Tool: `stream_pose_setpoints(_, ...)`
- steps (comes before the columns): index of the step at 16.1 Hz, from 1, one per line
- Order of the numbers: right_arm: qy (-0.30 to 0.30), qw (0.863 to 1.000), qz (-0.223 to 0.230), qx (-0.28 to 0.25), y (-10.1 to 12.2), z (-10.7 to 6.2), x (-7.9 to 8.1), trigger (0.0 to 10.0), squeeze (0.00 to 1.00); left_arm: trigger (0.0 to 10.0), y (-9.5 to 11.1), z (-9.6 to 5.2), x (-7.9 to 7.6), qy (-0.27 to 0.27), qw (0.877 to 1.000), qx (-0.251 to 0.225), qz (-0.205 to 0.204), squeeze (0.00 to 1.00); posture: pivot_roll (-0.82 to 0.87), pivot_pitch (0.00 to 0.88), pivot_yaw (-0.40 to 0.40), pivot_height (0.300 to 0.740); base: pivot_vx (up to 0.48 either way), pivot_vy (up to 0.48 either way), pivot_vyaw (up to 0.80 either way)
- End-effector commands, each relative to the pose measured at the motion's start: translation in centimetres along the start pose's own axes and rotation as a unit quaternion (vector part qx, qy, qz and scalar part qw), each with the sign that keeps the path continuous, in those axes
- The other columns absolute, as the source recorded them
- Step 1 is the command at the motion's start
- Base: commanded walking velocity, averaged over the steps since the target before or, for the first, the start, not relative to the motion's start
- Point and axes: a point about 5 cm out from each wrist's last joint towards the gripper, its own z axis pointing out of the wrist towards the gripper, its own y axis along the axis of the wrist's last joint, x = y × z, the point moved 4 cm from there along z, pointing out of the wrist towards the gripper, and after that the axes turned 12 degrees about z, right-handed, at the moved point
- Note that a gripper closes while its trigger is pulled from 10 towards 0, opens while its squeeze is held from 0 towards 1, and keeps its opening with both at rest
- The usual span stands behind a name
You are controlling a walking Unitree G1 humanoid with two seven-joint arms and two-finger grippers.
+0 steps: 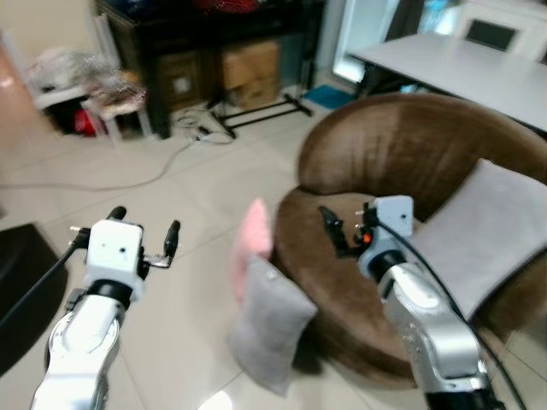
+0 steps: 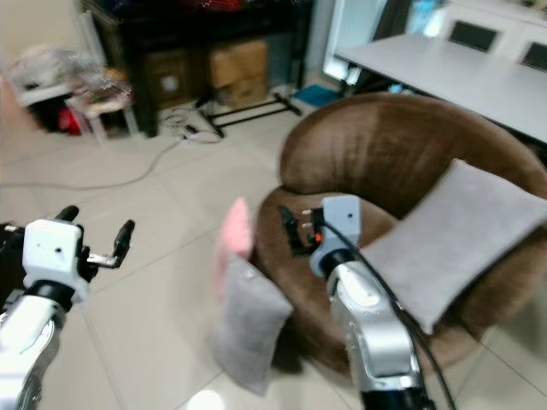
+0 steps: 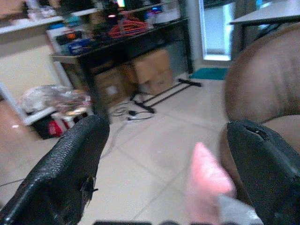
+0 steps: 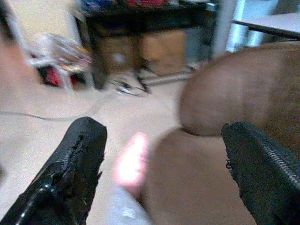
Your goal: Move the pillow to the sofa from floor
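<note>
Pillow (image 1: 267, 323), grey with a pink one (image 1: 250, 248) behind it, stands on edge on the floor (image 1: 171, 282), leaning against the front of the brown sofa (image 1: 402, 162), so nothing has lifted it yet. Left gripper (image 1: 144, 235) hovers with jaws spread wide and empty, pillow ahead of and below them. Right gripper (image 1: 342, 229) is raised over the sofa seat, jaws also wide apart, pillow below and between the two arms. A second grey cushion (image 1: 483, 235) already lies on the sofa beyond the right jaws. Looks like a two-arm approach lining up.
</note>
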Motion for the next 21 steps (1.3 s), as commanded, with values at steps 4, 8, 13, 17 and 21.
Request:
stream_pose_setpoints(4,-0.013,1.000,0.014,-0.007,0.41,0.28,-0.15,10.0,0.00,10.0,-0.20,-0.40,0.50,0.008,1.000,0.005,0.008,0.00,-0.04,0.000,-0.026,0.740,0.288,0.000,0.40)
stream_pose_setpoints(8,-0.008,1.000,0.011,-0.005,0.35,0.33,-0.01,10.0,0.00,10.0,-0.36,-0.47,0.43,0.006,1.000,0.007,0.009,0.00,-0.04,0.000,-0.030,0.740,0.287,0.000,0.00)
stream_pose_setpoints(13,-0.005,1.000,0.011,-0.004,0.36,0.42,0.06,10.0,0.00,10.0,-0.50,-0.57,0.44,0.008,1.000,0.008,0.009,0.00,-0.03,0.000,-0.038,0.740,0.286,0.000,0.00)
stream_pose_setpoints(17,-0.001,1.000,0.010,-0.004,0.38,0.52,0.19,10.0,0.00,10.0,-0.63,-0.63,0.46,0.008,1.000,0.008,0.010,0.00,-0.02,0.000,-0.046,0.740,0.286,0.000,0.00)
stream_pose_setpoints(21,0.001,1.000,0.011,-0.005,0.38,0.54,0.22,10.0,0.00,10.0,-0.71,-0.64,0.47,0.008,1.000,0.009,0.009,0.00,-0.02,0.000,-0.045,0.740,0.286,0.000,0.00)
